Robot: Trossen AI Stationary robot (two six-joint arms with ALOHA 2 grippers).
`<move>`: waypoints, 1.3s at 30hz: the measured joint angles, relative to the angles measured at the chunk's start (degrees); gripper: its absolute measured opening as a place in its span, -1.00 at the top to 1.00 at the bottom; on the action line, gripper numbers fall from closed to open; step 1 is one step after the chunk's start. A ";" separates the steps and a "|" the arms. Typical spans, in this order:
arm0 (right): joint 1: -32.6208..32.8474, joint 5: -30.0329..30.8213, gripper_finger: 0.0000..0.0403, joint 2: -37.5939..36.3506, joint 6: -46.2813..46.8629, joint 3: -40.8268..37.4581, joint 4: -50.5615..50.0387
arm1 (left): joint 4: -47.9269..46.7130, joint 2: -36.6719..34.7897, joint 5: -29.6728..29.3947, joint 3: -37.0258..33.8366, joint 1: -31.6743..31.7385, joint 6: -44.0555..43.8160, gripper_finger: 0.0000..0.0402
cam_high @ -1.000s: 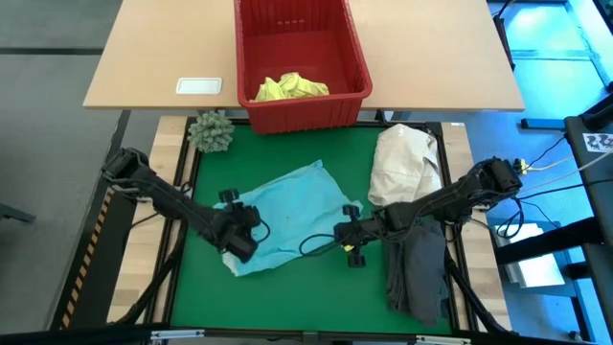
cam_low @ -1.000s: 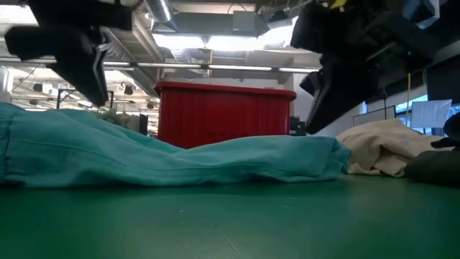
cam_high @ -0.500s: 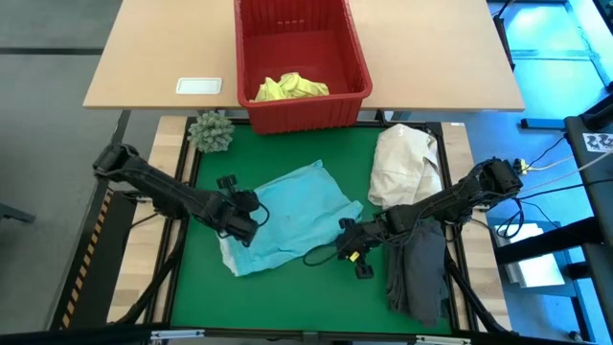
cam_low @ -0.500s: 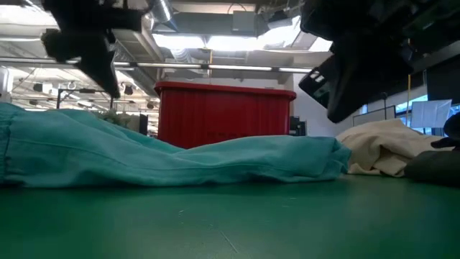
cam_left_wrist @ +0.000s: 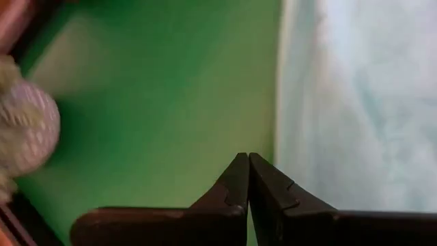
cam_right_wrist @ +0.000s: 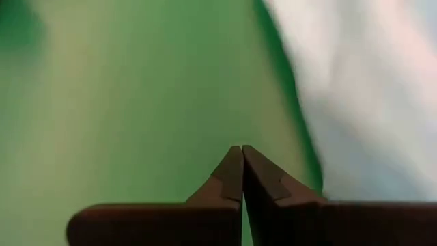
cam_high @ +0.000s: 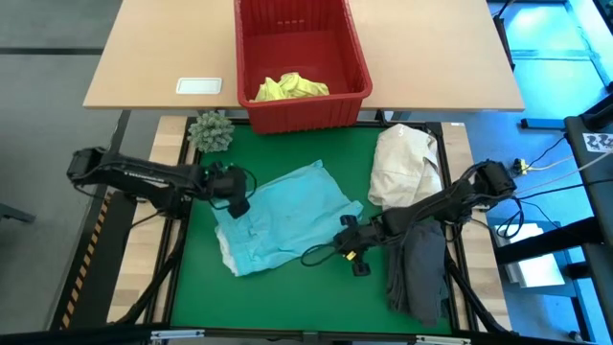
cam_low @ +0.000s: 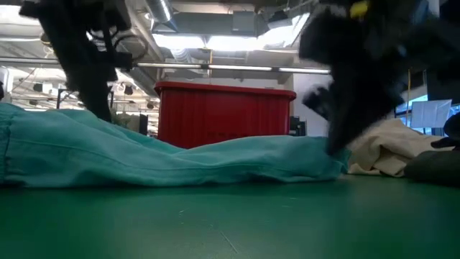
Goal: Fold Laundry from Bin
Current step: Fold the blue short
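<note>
The green mat takes up the near half of the table, and everything reads off the red bin standing at its far edge, half on the wooden tabletop behind. Only a crumpled bit of yellow garment shows inside the bin; from table height its slotted wall hides that completely. Just in front of the bin, spread flat on the mat, lies the turquoise garment, its near-left corner ruffled and turned up pale. To the bin's front right sits the cream bundle, and further out from it the dark grey garment, partly covered by the right arm lying across it. The left gripper hovers over the turquoise garment's left edge, front-left of the bin, fingers pressed tight together on nothing. The right gripper hangs off the garment's right corner, further from the bin, tips also pinched together and empty. From table level both are just dark blurs overhead. The spiky green ball sits right beside the bin's left front corner.
</note>
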 joint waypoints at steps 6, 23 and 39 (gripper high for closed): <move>-0.06 6.74 0.99 4.22 0.92 0.21 -5.90 | 3.78 1.28 5.67 -5.00 3.63 -4.67 1.00; -8.11 15.42 0.99 4.73 0.49 0.01 -7.13 | 13.05 8.61 21.34 -6.84 -6.42 -16.89 1.00; -20.57 26.97 0.99 4.93 -8.77 -0.14 -4.41 | 38.54 18.86 22.37 -6.82 -21.40 -21.83 1.00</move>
